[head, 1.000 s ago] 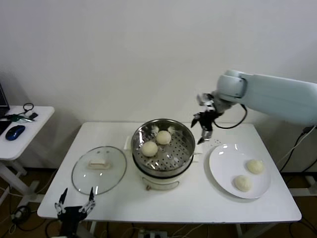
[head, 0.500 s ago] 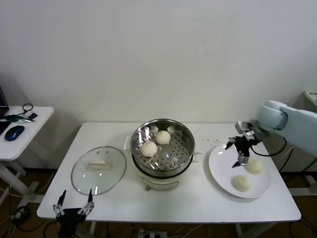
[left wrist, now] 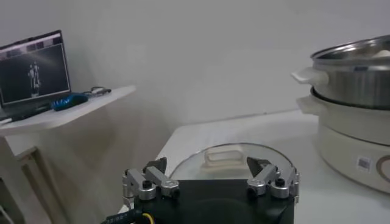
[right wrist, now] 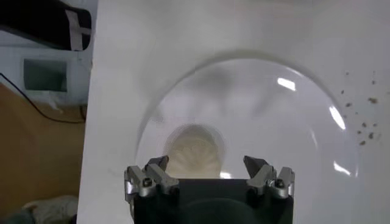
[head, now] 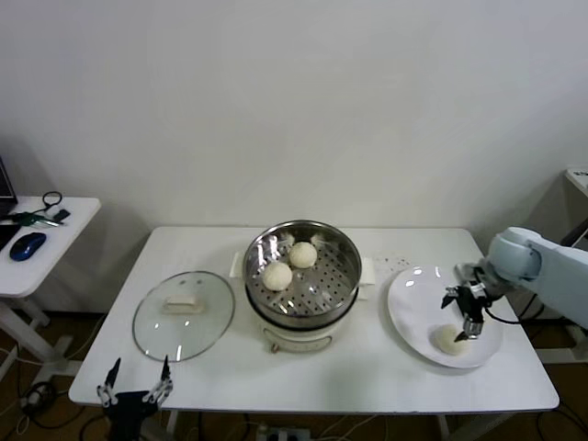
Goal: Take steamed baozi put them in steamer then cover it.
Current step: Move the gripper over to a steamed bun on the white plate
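Note:
The shiny steel steamer stands mid-table with two cream baozi on its perforated tray. It also shows in the left wrist view. A white plate lies to its right with one baozi showing; a second one cannot be seen under the arm. My right gripper is open and hangs low over the plate. In the right wrist view a baozi lies just beyond the right gripper. My left gripper is open and empty, held up at the table's front left edge.
The round glass lid with a cream handle lies flat left of the steamer, and shows ahead of the left gripper as lid. A small side table with a blue mouse stands at far left.
My right gripper has swung from beside the steamer's back right rim to the right and down, low over the plate, and now covers the farther baozi there. The left arm stays put.

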Robot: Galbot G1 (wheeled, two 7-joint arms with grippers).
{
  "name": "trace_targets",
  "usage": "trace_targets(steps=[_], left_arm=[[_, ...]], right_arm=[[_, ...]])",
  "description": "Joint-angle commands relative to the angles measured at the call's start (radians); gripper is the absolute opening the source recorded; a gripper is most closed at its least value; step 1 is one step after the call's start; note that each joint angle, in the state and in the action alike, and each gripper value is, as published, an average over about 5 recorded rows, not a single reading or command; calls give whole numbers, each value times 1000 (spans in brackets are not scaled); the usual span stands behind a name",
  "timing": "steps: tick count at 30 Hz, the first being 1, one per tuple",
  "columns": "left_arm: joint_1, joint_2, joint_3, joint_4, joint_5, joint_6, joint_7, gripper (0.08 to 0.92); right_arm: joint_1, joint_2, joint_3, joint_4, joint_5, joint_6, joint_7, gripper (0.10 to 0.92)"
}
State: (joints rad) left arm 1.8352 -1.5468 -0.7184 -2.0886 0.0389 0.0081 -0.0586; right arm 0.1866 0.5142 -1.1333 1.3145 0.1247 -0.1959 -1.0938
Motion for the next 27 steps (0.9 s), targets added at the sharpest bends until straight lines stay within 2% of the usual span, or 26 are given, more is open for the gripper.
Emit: trace_targets(steps=[1, 16, 27], left_arm=[[1, -2, -6, 13, -2, -3, 1, 823], [-16, -5, -9, 33, 2, 1, 0, 823], [-21, -4, -6, 35, 5, 3, 1, 823]], right_arm=[[-135, 18, 90, -65, -81, 12, 3, 823], [-143, 64, 84, -116, -90, 23, -2, 814], [-122, 90, 67, -128, -83, 28, -5, 683]])
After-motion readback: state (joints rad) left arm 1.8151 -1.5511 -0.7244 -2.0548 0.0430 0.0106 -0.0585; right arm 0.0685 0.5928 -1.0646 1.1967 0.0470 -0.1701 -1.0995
